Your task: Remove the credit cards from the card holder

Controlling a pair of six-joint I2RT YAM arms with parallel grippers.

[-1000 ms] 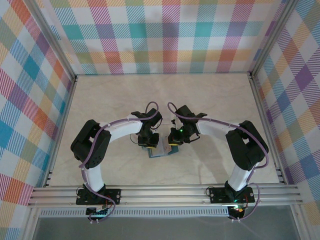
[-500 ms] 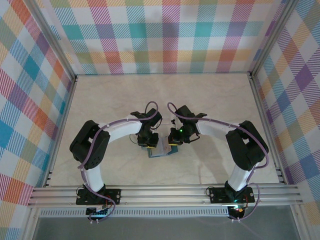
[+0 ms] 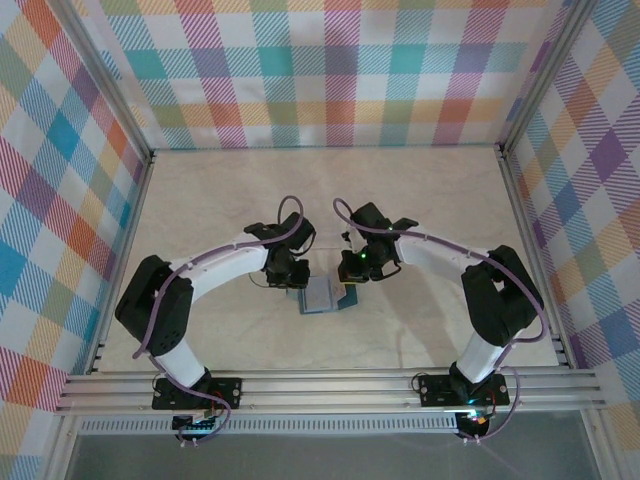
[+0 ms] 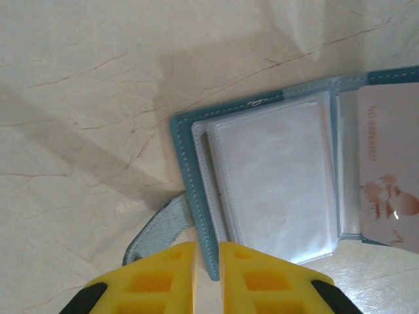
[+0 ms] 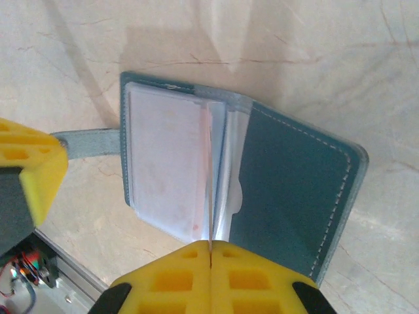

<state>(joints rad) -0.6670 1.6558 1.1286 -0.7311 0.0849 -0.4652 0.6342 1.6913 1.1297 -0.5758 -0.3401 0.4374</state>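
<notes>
Teal card holder [image 3: 322,297] lies open across the table [image 3: 430,200], its tab towards the left gripper [image 4: 207,255], whose claw hovers empty above its edge. Right gripper [image 5: 209,254], closed tight, nips an upright credit card [image 4: 386,150] printed "NO" plus unclear digits.

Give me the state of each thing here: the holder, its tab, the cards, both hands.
card holder: open, lying flat on the table.
side tab: undone, lying flat.
printed card: upright at the fold, not yet out of the holder.
left hand: nearly shut, empty above the card holder's edge beside the tab.
right hand: shut on the printed card's edge, perhaps its sleeve too.
</notes>
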